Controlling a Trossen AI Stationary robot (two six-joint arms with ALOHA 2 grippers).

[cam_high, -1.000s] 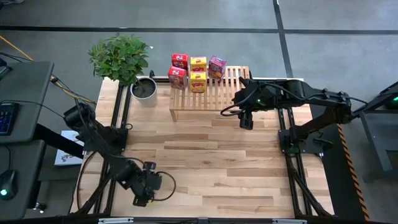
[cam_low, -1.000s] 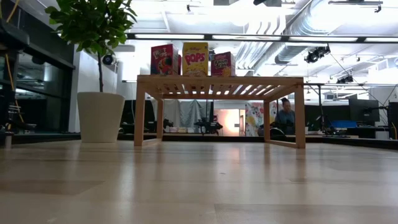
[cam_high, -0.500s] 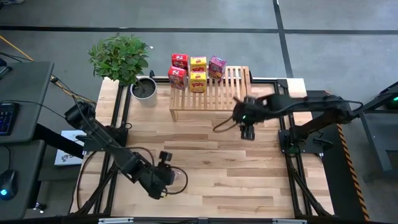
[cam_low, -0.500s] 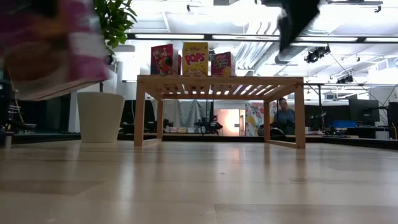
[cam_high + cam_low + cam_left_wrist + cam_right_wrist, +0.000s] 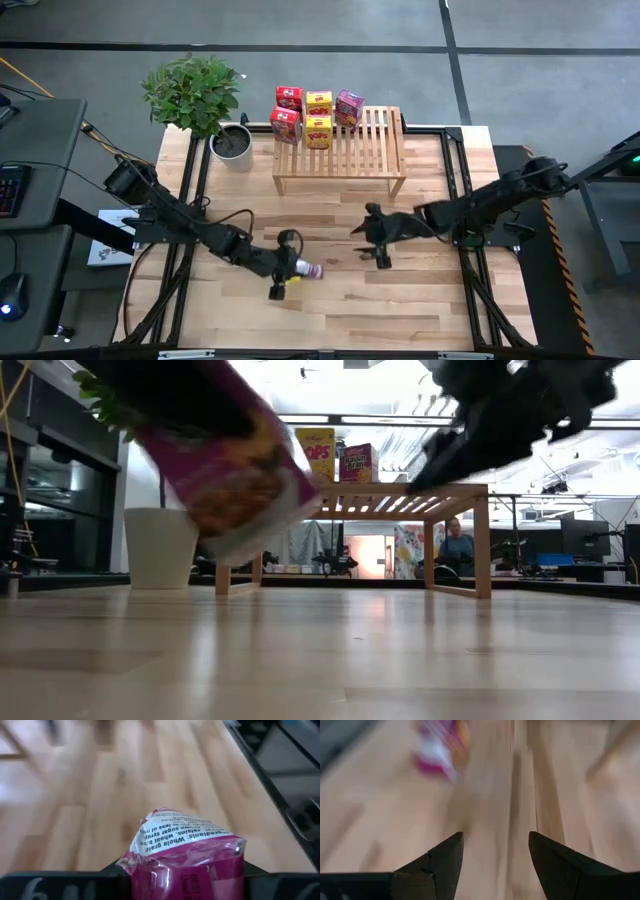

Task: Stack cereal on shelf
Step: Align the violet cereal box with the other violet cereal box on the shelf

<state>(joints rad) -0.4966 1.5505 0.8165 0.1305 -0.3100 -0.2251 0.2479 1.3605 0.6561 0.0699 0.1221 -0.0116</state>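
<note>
five cereal boxes (image 5: 316, 115) stand at one end of the shelf (image 5: 365, 150): two red, two yellow, one pink. the sixth, a pink box (image 5: 308, 271), sits clamped in the left gripper (image 5: 290, 268) above the middle of the table (image 5: 420, 310). the right gripper (image 5: 377, 238) hangs near it, in front of the shelf, fingers (image 5: 445, 862) spread and empty.
</note>
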